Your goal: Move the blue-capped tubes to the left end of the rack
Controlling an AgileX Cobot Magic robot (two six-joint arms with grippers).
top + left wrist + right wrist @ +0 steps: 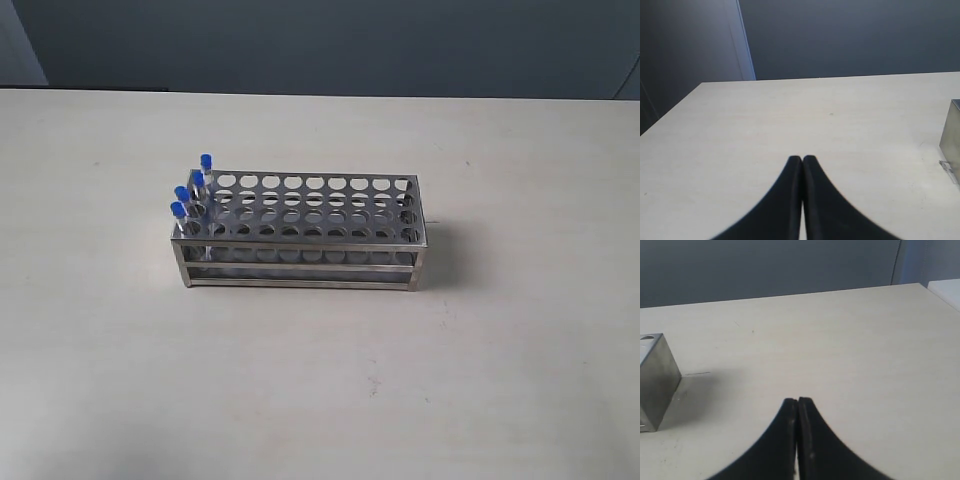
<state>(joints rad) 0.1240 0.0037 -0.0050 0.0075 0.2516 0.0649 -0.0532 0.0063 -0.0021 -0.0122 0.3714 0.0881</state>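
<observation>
The four blue-capped tubes are seen standing upright at the left end of the rack, apparently one in each hole of the end column. All other holes are seen empty. The rack is set near the middle of the table. The task is therefore judged to be done, or all but done.

The left gripper is clenched on nothing, its two dark fingers pressed together above bare table. The right gripper is likewise clenched and empty. Only a corner of the rack is caught at the edge of each wrist view, well apart from the fingers. Neither arm is seen in the exterior view.

The main risk is judged to lie in any needless further reach. The tubes are packed close together, so a neighbour could be bumped or tilted if one were grasped again. With the fingers pressed together, a tube could only be pushed, not taken. The caps stand above the top plate and could be clipped by an arm passing low over that end. The rack is not seen to be fastened, so it could be shoved across the table by a sideways knock.
</observation>
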